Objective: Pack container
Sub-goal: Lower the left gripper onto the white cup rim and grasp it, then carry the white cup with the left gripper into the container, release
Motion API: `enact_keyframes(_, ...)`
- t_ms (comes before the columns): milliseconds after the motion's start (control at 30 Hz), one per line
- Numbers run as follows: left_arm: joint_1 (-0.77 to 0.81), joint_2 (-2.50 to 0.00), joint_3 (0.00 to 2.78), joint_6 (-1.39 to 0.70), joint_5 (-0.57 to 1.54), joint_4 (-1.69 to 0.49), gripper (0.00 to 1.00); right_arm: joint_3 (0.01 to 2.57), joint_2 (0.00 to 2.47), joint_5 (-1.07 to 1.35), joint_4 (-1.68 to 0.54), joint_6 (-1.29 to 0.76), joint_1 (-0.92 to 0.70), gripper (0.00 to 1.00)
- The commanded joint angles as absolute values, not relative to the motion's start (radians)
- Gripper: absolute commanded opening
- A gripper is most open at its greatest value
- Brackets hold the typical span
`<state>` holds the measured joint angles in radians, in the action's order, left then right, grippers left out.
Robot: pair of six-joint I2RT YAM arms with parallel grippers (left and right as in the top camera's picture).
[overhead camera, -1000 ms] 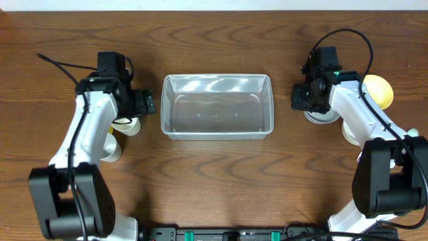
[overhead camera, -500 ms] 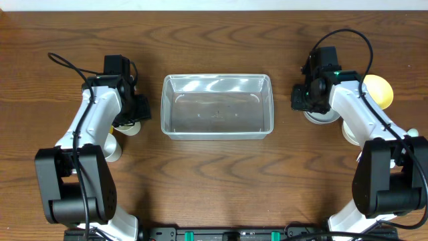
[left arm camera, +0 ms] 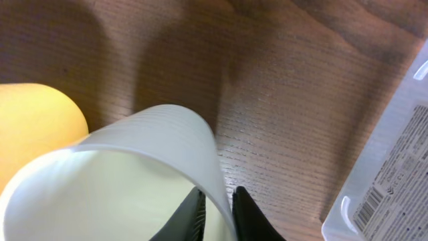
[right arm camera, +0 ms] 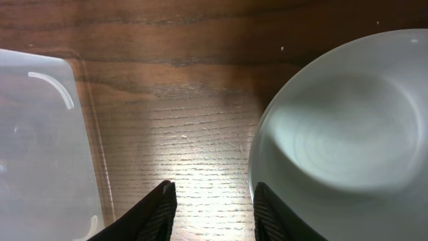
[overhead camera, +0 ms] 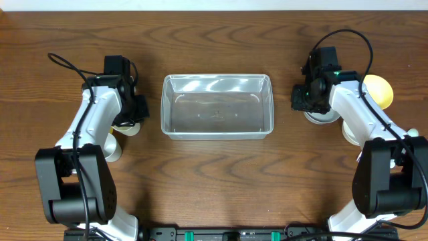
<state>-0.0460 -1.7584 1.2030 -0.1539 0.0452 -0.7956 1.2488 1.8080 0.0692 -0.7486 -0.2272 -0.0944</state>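
Left gripper clenched on the thin wall of the white cup, one finger inside and one outside. Right gripper released, fingers spread over bare table, just beside the white bowl. Container upright at table centre, between both arms, apart from both.

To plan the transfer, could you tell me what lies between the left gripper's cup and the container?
Only bare table separates cup and container; left wrist view.
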Motion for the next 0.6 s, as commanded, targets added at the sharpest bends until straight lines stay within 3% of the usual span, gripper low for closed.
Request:
enact_keyframes(0, -0.051, -1.760, 1.216, -0.147, 0.033, -0.798, 0.10, 1.265, 1.808, 0.056, -0.752, -0.228, -0.088, 0.40)
enact_keyframes(33, -0.051, -1.760, 1.216, -0.147, 0.033, -0.798, 0.06, 1.265, 1.808, 0.056, -0.752, -0.228, -0.088, 0.40)
enact_keyframes(300, -0.049, -1.748, 1.225, -0.141, 0.033, -0.777, 0.06, 1.265, 1.808, 0.056, -0.752, -0.228, -0.088, 0.40)
enact_keyframes(567, 0.023, -1.673, 1.401, -0.029, 0.032, -0.831, 0.06, 1.265, 1.808, 0.056, -0.752, -0.228, -0.088, 0.40)
